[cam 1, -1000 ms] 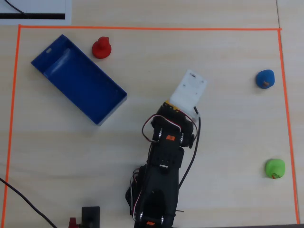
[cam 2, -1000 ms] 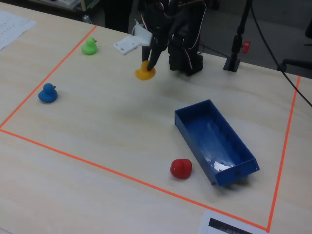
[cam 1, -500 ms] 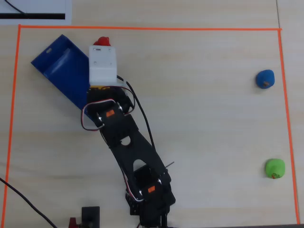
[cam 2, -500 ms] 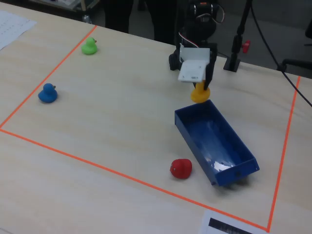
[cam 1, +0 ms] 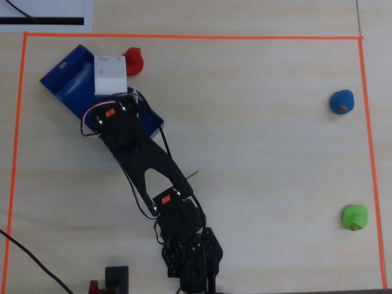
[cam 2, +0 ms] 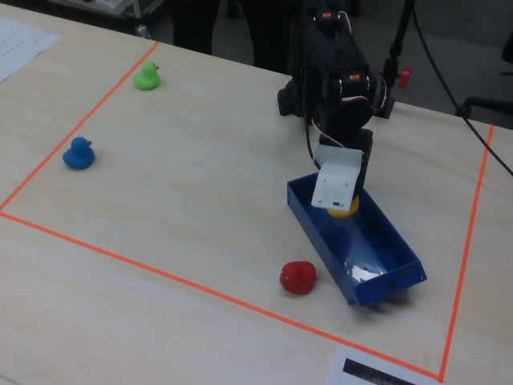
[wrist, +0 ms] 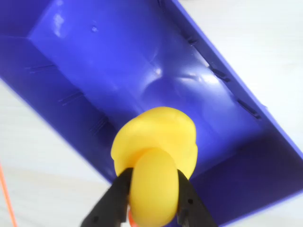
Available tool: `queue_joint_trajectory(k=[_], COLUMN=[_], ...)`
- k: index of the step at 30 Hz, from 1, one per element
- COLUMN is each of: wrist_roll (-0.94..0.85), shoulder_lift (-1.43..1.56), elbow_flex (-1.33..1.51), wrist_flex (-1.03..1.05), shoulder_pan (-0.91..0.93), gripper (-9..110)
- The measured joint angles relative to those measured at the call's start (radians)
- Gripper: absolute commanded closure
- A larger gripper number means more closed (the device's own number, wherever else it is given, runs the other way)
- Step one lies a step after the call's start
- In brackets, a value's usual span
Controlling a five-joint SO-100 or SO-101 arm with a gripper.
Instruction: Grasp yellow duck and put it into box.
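**Yellow duck held over the blue box**

The arm (cam 1: 144, 165) is stretched out across the table (cam 1: 257, 159), reaching over the box (cam 1: 67, 86). In the wrist view the two black fingers (wrist: 118, 201) are clamped on the yellow duck (wrist: 156, 151), one on each side of it, with the blue floor of the box (wrist: 109, 52) right behind the toy. From the fixed view a sliver of the yellow duck (cam 2: 345, 211) peeks out beneath the white camera housing (cam 2: 337, 178), and it sits inside the outline of the box (cam 2: 377, 249), near the end closest to the arm's base. Whether the duck touches the box floor I cannot tell.

The red duck (cam 2: 297, 277) sits on the table just beside the box's long wall, near the far end from the arm. In the overhead view the red duck (cam 1: 133, 60) is just beside the white housing (cam 1: 110, 75). The blue duck (cam 1: 342, 101) and the green duck (cam 1: 354, 217) stand well apart from the box, on the right side of that view, inside the orange tape border (cam 1: 196, 37).
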Motion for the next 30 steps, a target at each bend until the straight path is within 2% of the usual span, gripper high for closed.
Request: queue_joint_trajectory(k=[9, 19, 22, 26, 30], wrist_roll=[-0.014, -0.098, -0.112, -0.137, -0.19], shoulder_lift=[-0.002, 0.144, 0.178, 0.258, 0.436], elbow_flex=[-0.003, 0.023, 0.063, 0.123, 0.267], wrist_flex=[-0.023, -0.023, -0.023, -0.023, -0.087], shoulder_pan=[0.054, 0.135, 0.147, 0.179, 0.279], gripper=[87, 80, 86, 101, 101])
